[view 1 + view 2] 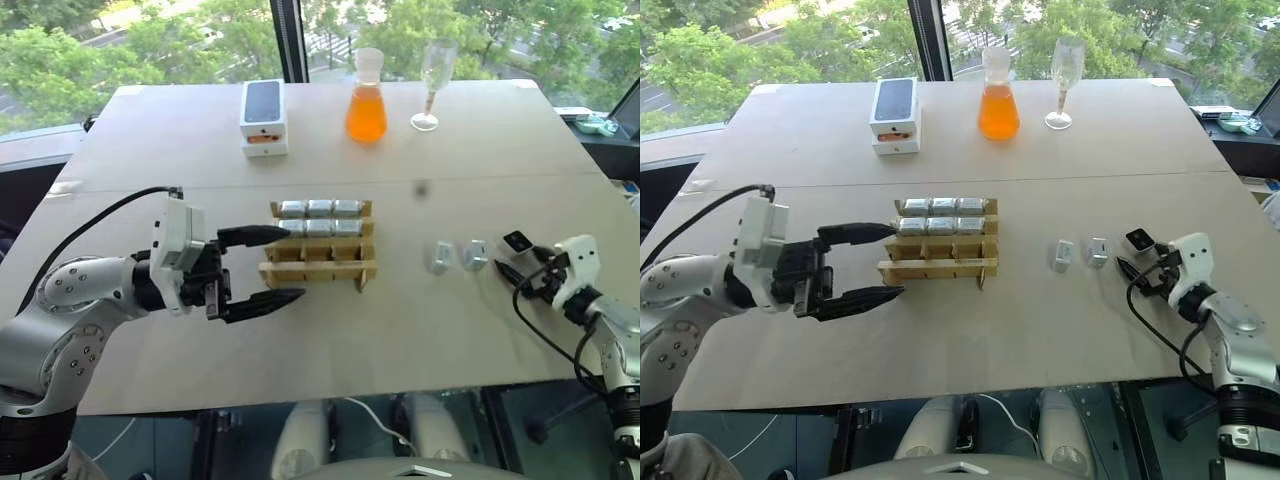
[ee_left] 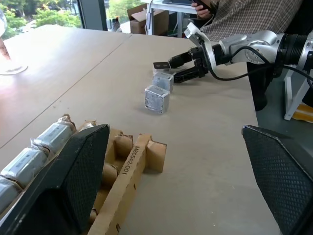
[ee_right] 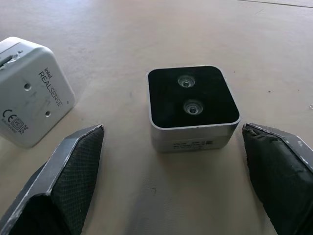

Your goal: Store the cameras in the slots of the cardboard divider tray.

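The cardboard divider tray point(image 1: 318, 262) stands mid-table. Its back row holds three silver cameras point(image 1: 320, 208) and its middle row three more point(image 1: 320, 227); the front slots show bare cardboard. My left gripper point(image 1: 295, 263) hovers open at the tray's left end, with nothing between its fingers. Three loose cameras lie on the right: two silver-sided ones point(image 1: 439, 257) point(image 1: 474, 254) and one with its dark face up point(image 3: 193, 107). My right gripper point(image 3: 172, 128) is open and low over the table, its fingers on either side of the dark-faced camera without touching it.
At the far side of the table stand a white phone box point(image 1: 263, 115), a flask of orange liquid point(image 1: 366, 100) and a wine glass point(image 1: 432, 85). A person in a checked shirt point(image 2: 244, 19) sits beyond the table's right edge.
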Robot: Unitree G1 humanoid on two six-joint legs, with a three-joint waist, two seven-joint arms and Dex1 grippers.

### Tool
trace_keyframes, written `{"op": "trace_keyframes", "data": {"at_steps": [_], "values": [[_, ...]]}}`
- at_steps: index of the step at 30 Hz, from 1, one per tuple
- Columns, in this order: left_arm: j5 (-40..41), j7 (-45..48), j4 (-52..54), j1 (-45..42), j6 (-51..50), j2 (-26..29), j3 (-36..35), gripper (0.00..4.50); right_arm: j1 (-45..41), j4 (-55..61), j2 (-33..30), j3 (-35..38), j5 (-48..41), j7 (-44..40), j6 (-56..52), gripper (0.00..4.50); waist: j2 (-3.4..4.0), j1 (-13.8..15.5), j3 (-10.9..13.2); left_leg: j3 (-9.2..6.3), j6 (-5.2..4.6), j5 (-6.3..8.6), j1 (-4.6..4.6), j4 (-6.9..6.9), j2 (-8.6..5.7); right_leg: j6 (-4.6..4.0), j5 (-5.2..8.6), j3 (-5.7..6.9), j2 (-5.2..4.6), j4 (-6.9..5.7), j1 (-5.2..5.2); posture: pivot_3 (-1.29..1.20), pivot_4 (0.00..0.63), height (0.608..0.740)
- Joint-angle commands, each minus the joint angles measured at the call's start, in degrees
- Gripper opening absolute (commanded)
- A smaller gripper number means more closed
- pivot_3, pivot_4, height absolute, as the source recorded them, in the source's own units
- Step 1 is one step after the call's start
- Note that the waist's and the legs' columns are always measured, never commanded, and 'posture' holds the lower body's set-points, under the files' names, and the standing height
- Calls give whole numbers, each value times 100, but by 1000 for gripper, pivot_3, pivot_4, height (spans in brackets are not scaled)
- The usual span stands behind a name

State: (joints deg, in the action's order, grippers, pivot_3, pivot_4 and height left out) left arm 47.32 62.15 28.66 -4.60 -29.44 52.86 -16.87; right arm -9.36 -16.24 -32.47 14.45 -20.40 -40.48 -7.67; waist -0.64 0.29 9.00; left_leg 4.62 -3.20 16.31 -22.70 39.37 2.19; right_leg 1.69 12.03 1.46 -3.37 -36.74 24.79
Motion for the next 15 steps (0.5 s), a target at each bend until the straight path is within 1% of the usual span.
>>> {"op": "trace_keyframes", "data": {"at_steps": [1, 3, 5, 7, 13, 15], "values": [[-128, -3, 105, -88, 74, 75, -28, 4497, -97, 120, 15, 145, -79, 39, 39, 4252, 0, -2, 0, 0, 0, 0, 0, 0, 0, 0, 0, 0, 1, 0, 0, 0, 150, 740], [-184, 4, 81, -86, 99, 56, -33, 4500, -104, 120, 30, 161, -103, 23, 61, 3627, 0, -5, 0, 0, 0, 0, 1, 0, 0, 0, 0, -1, 3, 0, 0, 0, 150, 740], [-244, 27, 81, -47, 128, 44, -40, 4500, -105, 125, 31, 160, -103, -14, 102, 2602, 1, -5, 0, 0, 1, 0, 1, 0, 1, -1, 0, -2, 3, 0, 0, 0, 150, 740], [-343, 54, 80, -12, 178, 44, -31, 4500, -112, 101, 36, 165, -71, -11, 195, 1688, 1, -7, 0, 0, 2, -1, 1, 0, 1, -1, 0, -2, 4, 0, 0, 0, 150, 740], [-404, 96, 38, 2, 236, -4, -12, 4500, -172, 13, 57, 196, 58, 125, 584, 1681, 1, -19, 1, 1, 2, -1, 1, 0, 1, 0, -1, -4, 4, 0, 0, 0, 150, 740], [-421, 77, 11, -5, 247, -34, -9, 4500, -233, 9, 36, 169, 153, 95, 942, 1681, 2, -27, 1, 1, 3, -2, 1, 0, 1, 0, -1, -4, 4, -1, 0, 0, 150, 740]]}}
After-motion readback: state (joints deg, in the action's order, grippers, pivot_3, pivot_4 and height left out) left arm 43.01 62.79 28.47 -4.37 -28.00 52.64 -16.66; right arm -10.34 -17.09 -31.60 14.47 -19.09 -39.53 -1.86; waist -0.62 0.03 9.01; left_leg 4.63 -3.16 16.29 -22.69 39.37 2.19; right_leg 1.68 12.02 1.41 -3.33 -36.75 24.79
